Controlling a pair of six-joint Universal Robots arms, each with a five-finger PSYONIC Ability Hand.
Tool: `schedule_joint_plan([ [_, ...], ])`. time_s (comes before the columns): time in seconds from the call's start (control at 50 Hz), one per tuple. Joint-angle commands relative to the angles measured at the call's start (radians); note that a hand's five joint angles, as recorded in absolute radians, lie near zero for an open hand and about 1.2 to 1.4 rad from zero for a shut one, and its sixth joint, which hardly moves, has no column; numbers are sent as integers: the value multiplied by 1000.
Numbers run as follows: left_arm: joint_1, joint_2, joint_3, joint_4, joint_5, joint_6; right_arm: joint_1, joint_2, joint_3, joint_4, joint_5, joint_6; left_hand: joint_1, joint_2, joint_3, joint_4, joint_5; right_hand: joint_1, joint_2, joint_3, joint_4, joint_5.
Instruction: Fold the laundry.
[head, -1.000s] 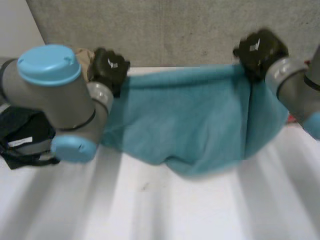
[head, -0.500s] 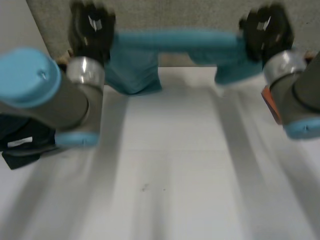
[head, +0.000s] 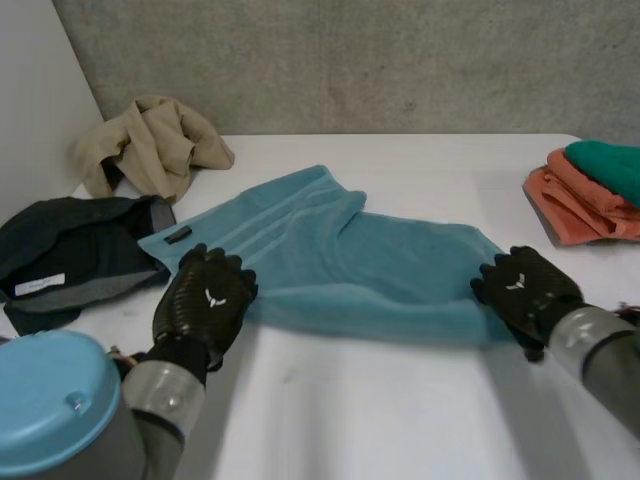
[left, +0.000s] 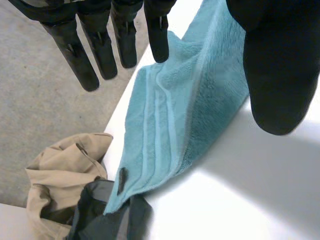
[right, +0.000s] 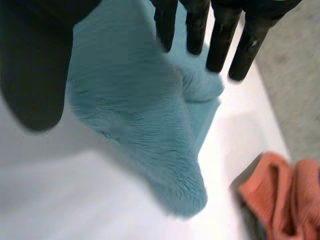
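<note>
A teal towel (head: 340, 260) lies spread and somewhat rumpled across the middle of the white table (head: 400, 410), with a small dark tag near its far left corner. My left hand (head: 205, 300) rests over the towel's near left edge. In the left wrist view its fingers (left: 125, 40) are straight and the thumb stands apart above the towel (left: 185, 115), so it is open. My right hand (head: 525, 285) sits at the towel's near right corner. Its fingers (right: 220, 40) are straight too, spread over the fluffy corner (right: 145, 130), open.
A crumpled beige garment (head: 150, 145) lies at the back left, with a dark grey garment (head: 70, 250) in front of it, touching the towel's left corner. Folded orange and green cloths (head: 590, 190) are stacked at the right edge. A concrete wall runs behind the table.
Both hands held the towel up by its top edge before. Now the towel lies on the table, the hands have come down to its near edge and their fingers have opened.
</note>
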Motion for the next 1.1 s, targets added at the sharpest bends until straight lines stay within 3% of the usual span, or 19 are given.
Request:
schedule_joint_plan([
  [0.02, 36, 36, 3, -91, 3, -4, -86, -75, -170, 260, -127, 66, -14, -22, -29, -18, -17, -104, -180, -193, -196, -196],
  [0.14, 170, 79, 29, -97, 48, -1, -106, -65, -373, 341, -164, 256, -14, -22, -29, -18, -17, -104, -180, -193, -196, -196],
  [0.2, 251, 79, 37, -95, 146, -1, -120, 9, -488, 450, -178, 313, -2, -10, -17, -6, -6, -104, -180, -193, -196, -196],
  [0.36, 489, 8, 60, -100, 454, 1, -126, 190, -663, 619, -165, 235, 30, 22, 15, 26, 27, 21, -56, -69, -71, -71],
  [0.44, 536, -84, 106, -98, 546, 1, -126, 230, -663, 631, -155, 128, 60, 52, 44, 55, 56, 68, -8, -22, -24, -24],
  [0.62, 553, -265, 213, -101, 568, 14, -117, 274, -618, 642, -160, 95, 127, 119, 112, 123, 124, 164, 88, 75, 73, 73],
  [0.88, 540, -321, 276, -91, 566, 7, -115, 328, -555, 601, -165, 123, 221, 213, 206, 217, 217, 264, 188, 175, 172, 172],
  [1.1, 533, -358, 296, -89, 571, 10, -117, 329, -534, 541, -163, 126, 306, 298, 291, 302, 302, 496, 420, 407, 404, 404],
])
